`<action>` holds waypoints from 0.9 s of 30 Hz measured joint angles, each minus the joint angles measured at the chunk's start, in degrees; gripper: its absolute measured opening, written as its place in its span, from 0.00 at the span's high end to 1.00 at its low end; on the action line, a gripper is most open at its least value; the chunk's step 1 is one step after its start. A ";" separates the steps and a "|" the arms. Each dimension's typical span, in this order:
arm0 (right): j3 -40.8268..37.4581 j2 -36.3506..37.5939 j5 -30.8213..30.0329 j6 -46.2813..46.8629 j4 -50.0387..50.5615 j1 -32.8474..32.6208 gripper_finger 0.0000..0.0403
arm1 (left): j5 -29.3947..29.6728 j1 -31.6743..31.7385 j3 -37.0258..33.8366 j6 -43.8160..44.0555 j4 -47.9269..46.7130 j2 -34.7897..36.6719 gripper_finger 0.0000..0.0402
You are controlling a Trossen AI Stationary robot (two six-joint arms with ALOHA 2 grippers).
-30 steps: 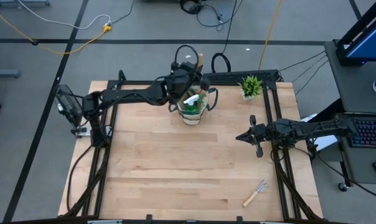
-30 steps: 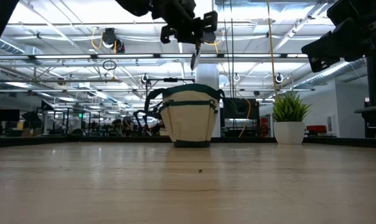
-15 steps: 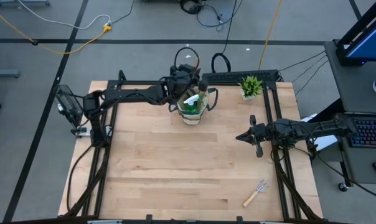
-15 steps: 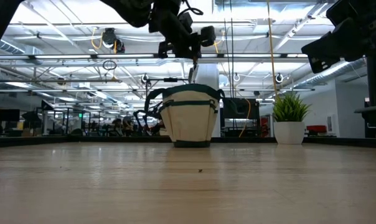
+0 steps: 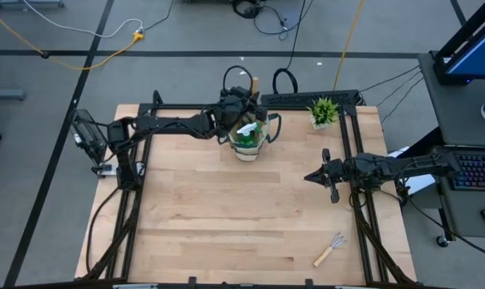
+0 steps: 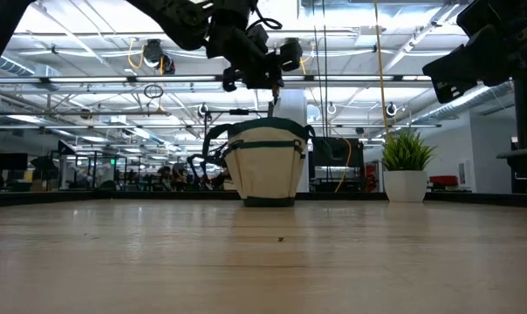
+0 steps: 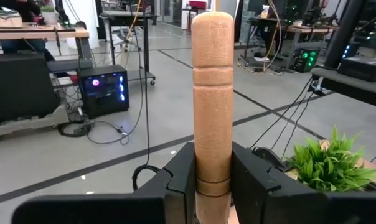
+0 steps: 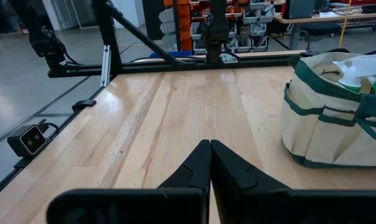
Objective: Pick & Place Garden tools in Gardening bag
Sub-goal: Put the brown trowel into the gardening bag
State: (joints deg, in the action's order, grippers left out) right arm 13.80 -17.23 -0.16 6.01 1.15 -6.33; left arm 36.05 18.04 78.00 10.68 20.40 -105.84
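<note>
Trowel [image 7: 213, 106]: only the wooden handle shows in the left wrist view; its lower end is hidden between the dark fingers, and the blade is out of sight. In the low view only a thin sliver shows above the bag rim.

Gardening bag [image 8: 328, 118]: cut off by the right wrist picture's edge; the spray bottle [image 8: 362, 65] inside shows its white nozzle and some of its green parts. From above, the left gripper [image 5: 244, 103] covers part of the bag's rim, and its other contents are too small to tell.

Hand rake [image 5: 329, 249]: tines too small to count.
</note>
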 joint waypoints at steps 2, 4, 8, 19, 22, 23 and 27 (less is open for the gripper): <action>0.00 0.00 0.00 -0.01 0.00 0.00 1.00 | -0.40 -0.02 0.02 -0.07 3.14 -1.43 0.82; 0.00 -0.02 0.00 0.05 0.04 0.00 1.00 | -1.89 -0.06 -0.01 -0.51 4.61 -3.04 0.82; 0.00 -0.04 0.06 0.85 0.37 0.00 1.00 | -3.31 -0.22 0.19 0.42 6.63 -6.16 0.82; 0.00 -0.04 0.00 0.41 0.42 0.00 1.00 | -3.17 -2.14 0.19 -0.51 2.68 -6.58 0.82; 0.00 -0.04 -0.02 0.41 0.42 0.00 1.00 | -2.98 -2.82 0.19 -0.67 0.62 -6.58 0.82; 0.00 -0.04 0.00 0.41 0.42 0.00 1.00 | -2.91 -2.89 0.19 -0.85 -0.01 -6.58 0.82; 0.00 -0.04 -0.02 0.41 0.42 0.00 1.00 | -2.77 -3.17 0.19 0.02 -3.06 -6.58 0.82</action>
State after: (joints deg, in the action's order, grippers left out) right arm 13.80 -17.28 -0.18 6.42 1.56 -6.33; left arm 33.28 14.87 78.19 10.69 17.33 -112.42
